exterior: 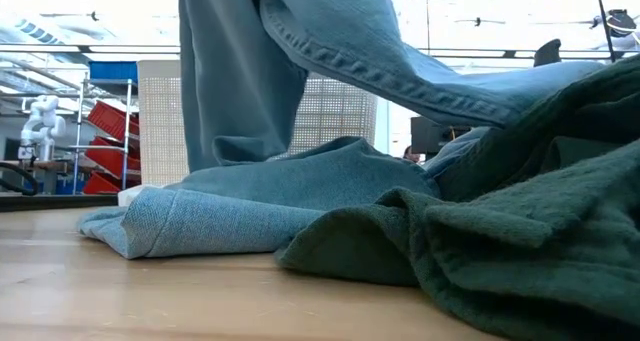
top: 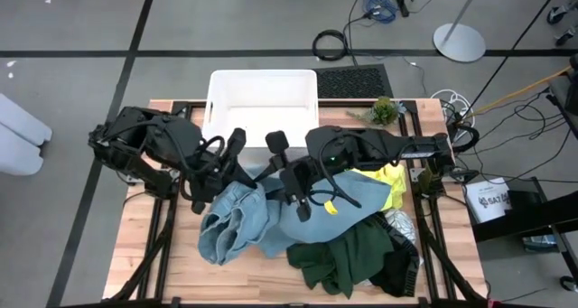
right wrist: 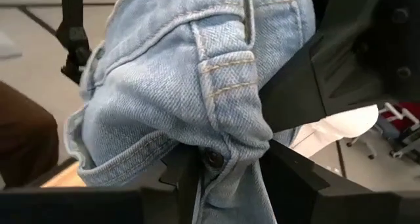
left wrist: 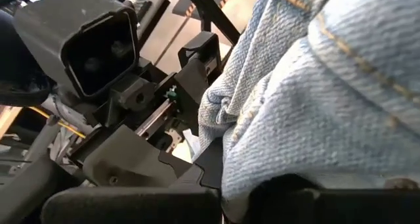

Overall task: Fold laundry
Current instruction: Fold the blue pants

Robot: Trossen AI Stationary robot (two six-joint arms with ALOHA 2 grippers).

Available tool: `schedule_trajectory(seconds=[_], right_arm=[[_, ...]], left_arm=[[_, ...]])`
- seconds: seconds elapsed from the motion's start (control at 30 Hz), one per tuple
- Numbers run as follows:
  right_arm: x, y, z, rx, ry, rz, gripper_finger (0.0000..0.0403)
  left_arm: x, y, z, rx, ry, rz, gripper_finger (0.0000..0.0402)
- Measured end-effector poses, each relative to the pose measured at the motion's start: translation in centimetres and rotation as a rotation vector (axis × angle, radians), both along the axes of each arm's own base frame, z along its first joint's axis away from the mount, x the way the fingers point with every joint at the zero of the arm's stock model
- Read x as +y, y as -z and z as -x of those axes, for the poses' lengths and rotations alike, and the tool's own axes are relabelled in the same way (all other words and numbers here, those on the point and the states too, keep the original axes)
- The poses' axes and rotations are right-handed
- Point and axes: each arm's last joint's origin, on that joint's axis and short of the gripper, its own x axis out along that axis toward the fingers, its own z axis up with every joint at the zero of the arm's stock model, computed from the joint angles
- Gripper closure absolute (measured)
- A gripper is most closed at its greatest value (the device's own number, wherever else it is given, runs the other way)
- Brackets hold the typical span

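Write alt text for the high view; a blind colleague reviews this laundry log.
The left gripper holds up light blue jeans over a wooden table, the right gripper part open around their waistband. Dark green and yellow garments lie nearby, a white tub behind.

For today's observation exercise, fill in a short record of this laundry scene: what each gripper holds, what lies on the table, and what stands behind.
left gripper: shut on the light blue jeans
right gripper: part open around the same jeans, at the waistband
jeans: partly lifted, rest draped on the table
dark green garment: heaped beside the jeans
yellow garment: under the right arm
white tub: at the far edge
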Motion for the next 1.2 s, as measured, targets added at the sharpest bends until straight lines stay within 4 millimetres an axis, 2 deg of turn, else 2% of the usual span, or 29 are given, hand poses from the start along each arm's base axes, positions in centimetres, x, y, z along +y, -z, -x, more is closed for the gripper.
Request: schedule_trajectory(seconds=[0.23,0.57,0.7,0.9,1.2], right_arm=[[-0.1,0.4,0.3,0.056,0.036,0.023,0.0209],[-0.3,1.0,0.9,0.127,0.200,0.137,0.0151],[0.0,1.2,1.2,0.142,0.272,0.205,0.0141],[0.5,0.6,1.1,0.073,0.254,0.233,0.0138],[0.9,0.7,-0.1,-0.003,0.107,0.201,0.0138]], left_arm=[[-0.1,0.0,-0.2,0.000,0.011,0.010,0.0377],[-0.1,0.0,-0.3,-0.001,-0.013,0.026,0.0377],[-0.1,0.3,-0.1,0.028,-0.015,0.020,0.0377],[0.0,0.3,-0.1,0.034,-0.029,0.037,0.0377],[-0.1,0.5,-0.8,0.033,-0.029,0.040,0.0377]])
